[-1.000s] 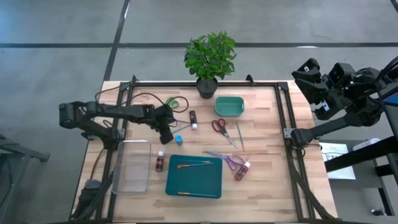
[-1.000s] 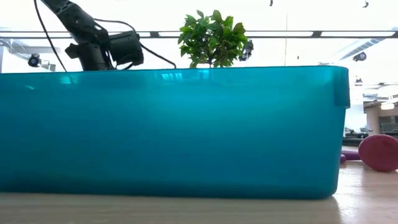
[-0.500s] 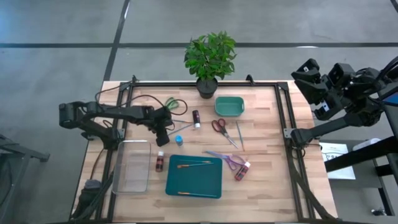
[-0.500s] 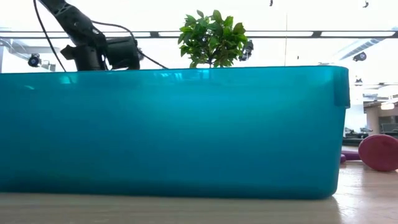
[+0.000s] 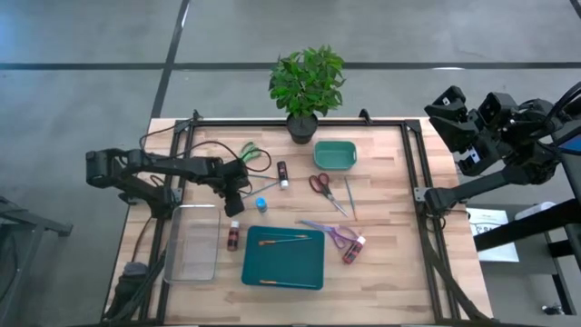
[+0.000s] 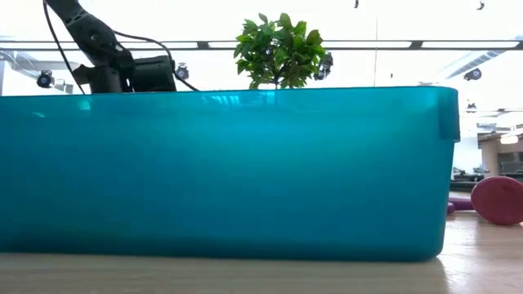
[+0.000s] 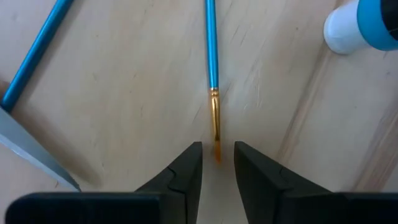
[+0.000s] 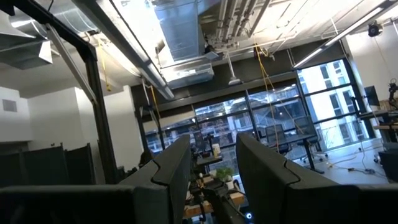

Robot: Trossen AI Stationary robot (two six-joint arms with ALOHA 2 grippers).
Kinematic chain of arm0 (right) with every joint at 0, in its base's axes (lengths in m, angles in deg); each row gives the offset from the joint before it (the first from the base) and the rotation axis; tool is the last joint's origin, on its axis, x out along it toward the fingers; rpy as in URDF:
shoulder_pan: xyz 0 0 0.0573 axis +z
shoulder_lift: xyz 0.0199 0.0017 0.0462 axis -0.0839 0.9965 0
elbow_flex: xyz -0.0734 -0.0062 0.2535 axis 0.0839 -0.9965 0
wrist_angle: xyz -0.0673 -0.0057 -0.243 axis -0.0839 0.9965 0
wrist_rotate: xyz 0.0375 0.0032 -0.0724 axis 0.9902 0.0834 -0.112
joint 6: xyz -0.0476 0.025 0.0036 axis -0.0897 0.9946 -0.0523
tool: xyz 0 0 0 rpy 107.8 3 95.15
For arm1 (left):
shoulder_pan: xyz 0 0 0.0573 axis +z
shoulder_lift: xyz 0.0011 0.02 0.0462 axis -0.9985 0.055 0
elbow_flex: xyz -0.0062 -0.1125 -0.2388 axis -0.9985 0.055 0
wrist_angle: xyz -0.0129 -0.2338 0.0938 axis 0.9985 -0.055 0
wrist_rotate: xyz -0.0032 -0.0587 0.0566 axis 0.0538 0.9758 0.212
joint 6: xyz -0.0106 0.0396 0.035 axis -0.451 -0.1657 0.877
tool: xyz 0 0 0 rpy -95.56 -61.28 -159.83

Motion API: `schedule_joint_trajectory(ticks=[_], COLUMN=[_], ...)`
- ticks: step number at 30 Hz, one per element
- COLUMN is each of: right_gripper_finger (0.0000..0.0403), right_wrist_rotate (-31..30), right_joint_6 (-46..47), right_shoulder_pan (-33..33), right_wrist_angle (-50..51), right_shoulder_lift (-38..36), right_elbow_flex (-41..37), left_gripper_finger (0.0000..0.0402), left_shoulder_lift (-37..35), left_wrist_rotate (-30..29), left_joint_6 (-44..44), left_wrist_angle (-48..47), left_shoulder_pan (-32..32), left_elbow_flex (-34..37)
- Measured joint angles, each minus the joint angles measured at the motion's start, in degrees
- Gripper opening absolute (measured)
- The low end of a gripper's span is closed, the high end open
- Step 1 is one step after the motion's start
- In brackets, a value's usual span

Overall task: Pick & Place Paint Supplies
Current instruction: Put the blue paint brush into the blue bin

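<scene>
- Notice your teal tray (image 5: 282, 257) lies well beyond the left tool (image 5: 234, 201), already holding brushes; it looks like the drop spot.
- Your right tool (image 8: 211, 163) is parked off the counter (image 5: 390, 263), fingers apart, holding nothing.
- Your left tool's fingers sit slightly apart, straddling the blue-handled brush (image 7: 211, 62) tip, nothing gripped.
- Just beside it lies the blue bottle (image 7: 364, 22).

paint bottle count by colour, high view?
Black bottle: 1
Blue bottle: 1
Dark red bottle: 1
Pinkish-red bottle: 1
Total: 4, all lying loose on the table, none in a bin.
</scene>
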Motion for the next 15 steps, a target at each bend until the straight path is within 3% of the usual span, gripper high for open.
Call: schedule_joint_trajectory(ticks=[7, 15], right_gripper_finger=[0.0128, 0.0128], right_wrist_rotate=[0.0, 0.0], right_joint_6=[-0.2, -0.2], right_shoulder_pan=[0.0, 0.0], right_wrist_angle=[0.0, 0.0], right_shoulder_lift=[0.0, 0.0], right_elbow_flex=[0.0, 0.0], left_gripper_finger=[0.0097, 0.0008], left_shoulder_lift=[-0.2, -0.1], left_wrist_rotate=[-1.3, -2.3], left_joint_6=[-0.5, -1.0], left_wrist_angle=[1.0, 1.1], left_shoulder_pan=[0.0, 0.0], left_elbow_flex=[0.8, 0.8])
